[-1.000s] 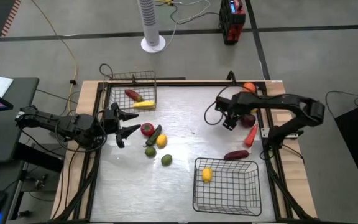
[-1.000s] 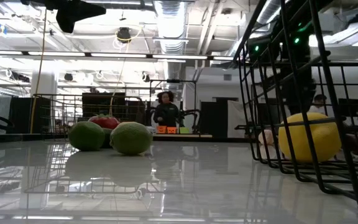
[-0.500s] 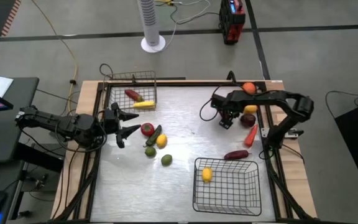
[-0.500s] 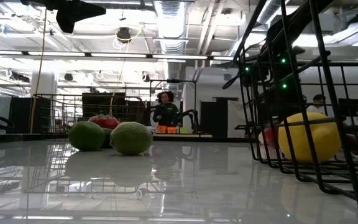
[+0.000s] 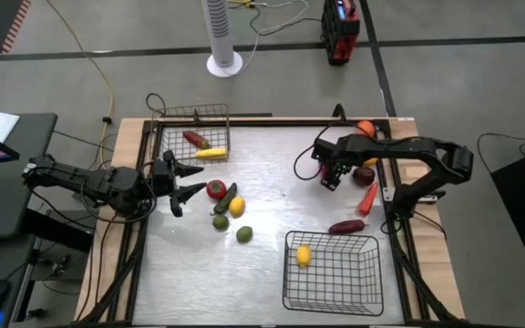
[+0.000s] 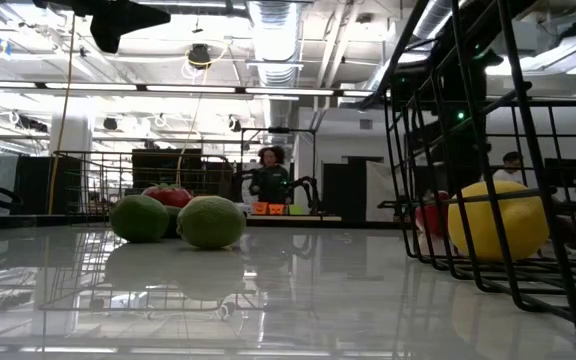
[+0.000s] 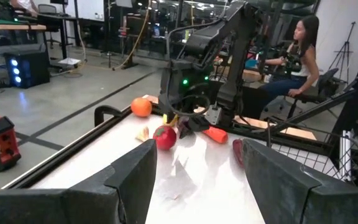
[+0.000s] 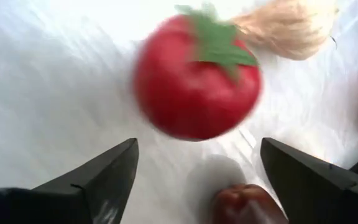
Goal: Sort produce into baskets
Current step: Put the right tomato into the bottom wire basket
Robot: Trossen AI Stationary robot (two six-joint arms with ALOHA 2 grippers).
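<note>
A red tomato [image 8: 194, 78] with a green stalk lies on the table right below my right gripper [image 8: 197, 177], whose open fingers point down over it and stand clear of it. In the high view that gripper [image 5: 330, 178] is at the table's right. A pale beige piece [image 8: 288, 25] and a dark red piece [image 8: 244, 202] lie next to the tomato. My left gripper [image 5: 177, 183] hangs open and level at the left edge, facing a second tomato [image 5: 215, 189]. The grey basket [image 5: 194, 132] holds a red and a yellow piece. The black basket [image 5: 331, 269] holds a yellow lemon [image 5: 303, 256].
A dark green piece [image 5: 228, 197], a yellow one [image 5: 236, 206] and two green ones [image 5: 220, 221] [image 5: 243, 234] lie at mid-left. An orange [image 5: 365, 128], a red carrot [image 5: 368, 197] and a maroon piece [image 5: 346, 226] lie by the right rail. A person [image 7: 297, 50] sits beyond the table.
My right arm has swung a little toward the table's far edge and come back, so its gripper hangs nearly where it was, still open.
</note>
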